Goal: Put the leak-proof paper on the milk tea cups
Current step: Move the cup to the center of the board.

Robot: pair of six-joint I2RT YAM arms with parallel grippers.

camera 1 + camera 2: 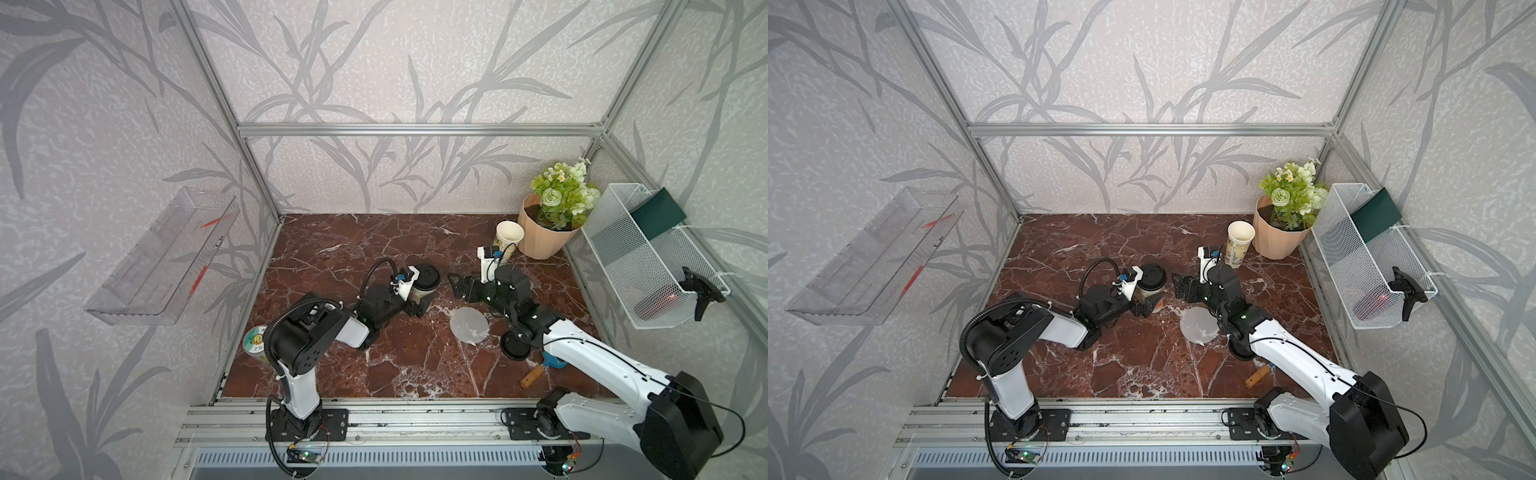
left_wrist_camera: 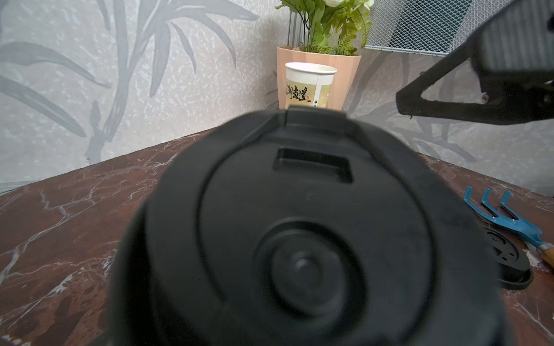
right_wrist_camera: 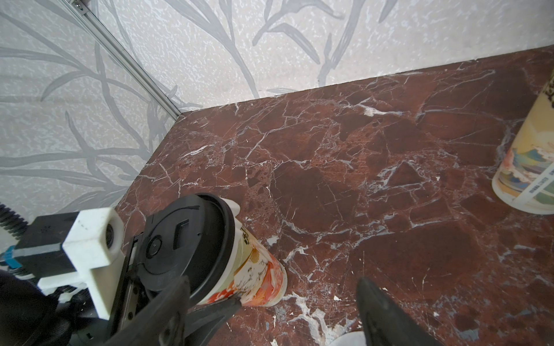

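Observation:
One milk tea cup with an orange print stands mid-table under a black lid; a whitish edge pokes out below the lid's rim. My left gripper has its jaws either side of this cup's upper body, one finger touching it; how tight the hold is stays hidden. The other milk tea cup stands uncovered by the pot. A round leak-proof paper lies flat on the table. My right gripper hovers open and empty just beyond the paper.
A loose black lid and a blue hand rake lie under my right arm. A peach flower pot fills the back right corner. A wire basket hangs on the right wall, a clear shelf on the left.

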